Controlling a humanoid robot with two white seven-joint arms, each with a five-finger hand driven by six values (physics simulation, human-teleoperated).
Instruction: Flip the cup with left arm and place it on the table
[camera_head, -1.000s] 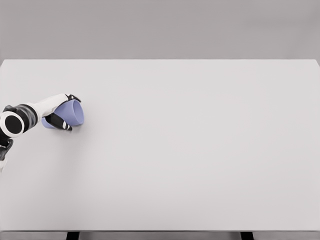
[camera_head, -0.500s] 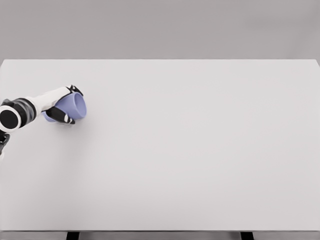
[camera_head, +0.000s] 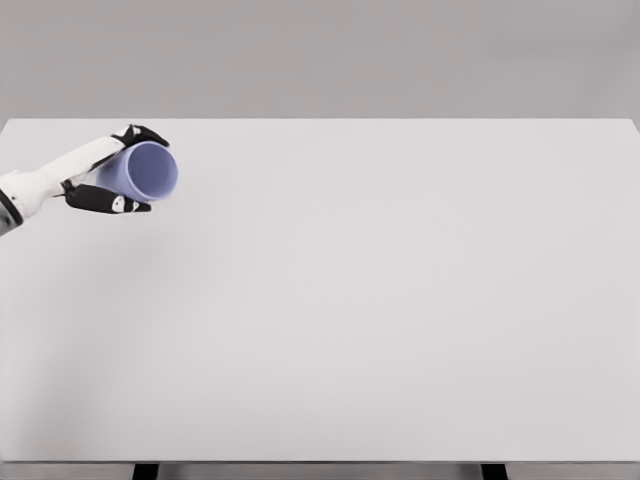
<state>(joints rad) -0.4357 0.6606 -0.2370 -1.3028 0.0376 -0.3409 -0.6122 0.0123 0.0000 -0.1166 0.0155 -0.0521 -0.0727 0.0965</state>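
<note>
A light purple cup (camera_head: 146, 171) is held above the white table (camera_head: 380, 300) at the far left, lying on its side with its open mouth turned toward the right and toward me. My left hand (camera_head: 118, 170) is shut on it, fingers over the top and the thumb (camera_head: 108, 202) underneath. The left arm comes in from the left edge. The cup's base is hidden behind the hand.
The table's far edge (camera_head: 320, 120) runs just behind the hand. Two dark table legs (camera_head: 146, 471) show at the bottom edge. A plain grey wall is behind.
The left hand has lifted the cup up and back, away from the table surface. The cup's mouth has rotated so its opening now faces more toward me.
</note>
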